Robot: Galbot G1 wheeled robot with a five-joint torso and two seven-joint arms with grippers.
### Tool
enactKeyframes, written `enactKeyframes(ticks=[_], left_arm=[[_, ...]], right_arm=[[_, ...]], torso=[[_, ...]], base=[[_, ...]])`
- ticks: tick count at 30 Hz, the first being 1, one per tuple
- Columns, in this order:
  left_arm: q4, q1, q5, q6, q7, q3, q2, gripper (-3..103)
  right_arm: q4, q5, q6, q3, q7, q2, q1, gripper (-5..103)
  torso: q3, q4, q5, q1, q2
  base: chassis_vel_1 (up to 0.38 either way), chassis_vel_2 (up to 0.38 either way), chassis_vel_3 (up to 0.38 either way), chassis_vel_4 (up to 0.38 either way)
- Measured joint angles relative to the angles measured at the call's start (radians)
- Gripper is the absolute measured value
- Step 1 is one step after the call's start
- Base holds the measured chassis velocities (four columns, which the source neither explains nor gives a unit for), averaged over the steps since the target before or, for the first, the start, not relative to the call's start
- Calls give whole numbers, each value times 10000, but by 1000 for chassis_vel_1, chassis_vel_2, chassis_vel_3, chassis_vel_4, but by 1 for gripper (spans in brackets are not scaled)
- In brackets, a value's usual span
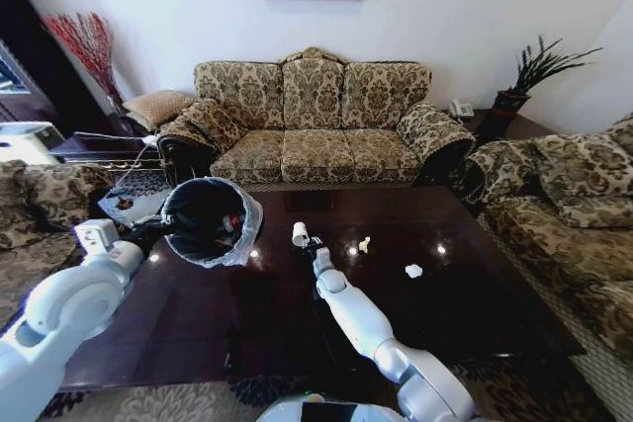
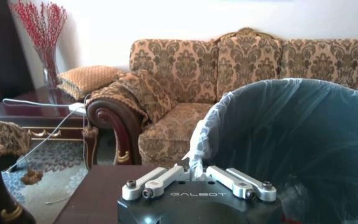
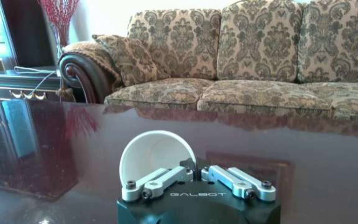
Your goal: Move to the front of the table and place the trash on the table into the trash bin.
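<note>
**Cup in one claw, bin in the other**

Right claw (image 1: pixel 309 243) is closed on a white paper cup (image 1: pixel 300 234), holding it just above the middle of the worktop (image 1: pixel 514 313); its wrist view shows the cup (image 3: pixel 156 154) pinched by the rim, mouth towards the camera. Left claw (image 1: pixel 158 228) is clamped on the rim of the bin (image 1: pixel 210 220), with the white liner (image 2: pixel 199 140) caught between its fingers, and holds the bin tilted over the worktop's left side, mouth facing up and towards the cup. Something red lies inside the bin.

By my reading, the step in hand is carrying the cup to the bin. Cup and bin are near each other but apart, the cup to the right of the bin's mouth. The next move calls for bringing the cup left and over the rim before letting go, so it falls inside rather than onto the wood.

Two bits of trash lie on the worktop to the right of the cup: a small yellowish scrap (image 1: pixel 364 244) and, farther right, a crumpled white paper (image 1: pixel 413 271).
</note>
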Motion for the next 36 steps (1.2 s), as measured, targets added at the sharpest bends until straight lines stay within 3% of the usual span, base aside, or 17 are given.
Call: enactKeyframes(ticks=[5, 12, 13, 18, 22, 27, 29, 30, 32, 36], left_arm=[[136, -44, 53, -9, 47, 71, 106, 1], [559, -116, 439, -161, 245, 170, 252, 1], [685, -161, 580, -219, 307, 182, 262, 1], [1091, -235, 860, -419, 376, 30, 257, 1], [1145, -209, 887, -446, 388, -23, 254, 1], [1188, -135, 931, -397, 471, 30, 397, 1], [1230, -62, 934, -254, 600, 101, 552, 1], [1230, -62, 934, -254, 600, 101, 552, 1], [1218, -58, 834, -135, 716, 225, 739, 1], [910, -114, 429, 27, 803, 318, 863, 1]], right_arm=[[646, 218, -1, 0, -7, -1, -308, -2], [3741, 560, 90, -80, -208, -61, -1379, -2], [4682, 621, 116, -89, -233, -340, -1640, -2], [8086, 1160, 125, 308, -159, -1785, -2501, 0], [9507, 1705, 145, 511, -182, -2405, -2701, 0], [11415, 3047, 177, 309, -1184, -3219, -2662, 0], [12160, 3914, 61, 8, -2024, -3629, -2525, 0], [12160, 3914, 61, 8, -2024, -3629, -2525, 0], [12489, 4662, -209, -362, -2962, -3919, -2217, 0], [12322, 4909, -494, -859, -3647, -3961, -1738, 0]], torso=[[1, -5, 0, 3, -1], [0, 0, 4, 3, -1], [0, 8, 5, 3, 0], [0, -11, 2, 2, -1], [0, -9, 5, 3, -1], [-1, 0, 1, 2, 0], [-1, 0, 0, 2, 0], [-1, 0, 0, 2, 0], [0, -4, 1, 2, 0], [1, -4, 0, 4, -1]], base=[[0, 0, 0, 0], [0, 0, 0, 0], [0, 0, 0, 0], [0, 0, 0, 0], [0, 0, 0, 0], [0, 0, 0, 0], [0, 0, 0, 0], [0, 0, 0, 0], [0, 0, 0, 0], [0, 0, 0, 0]])
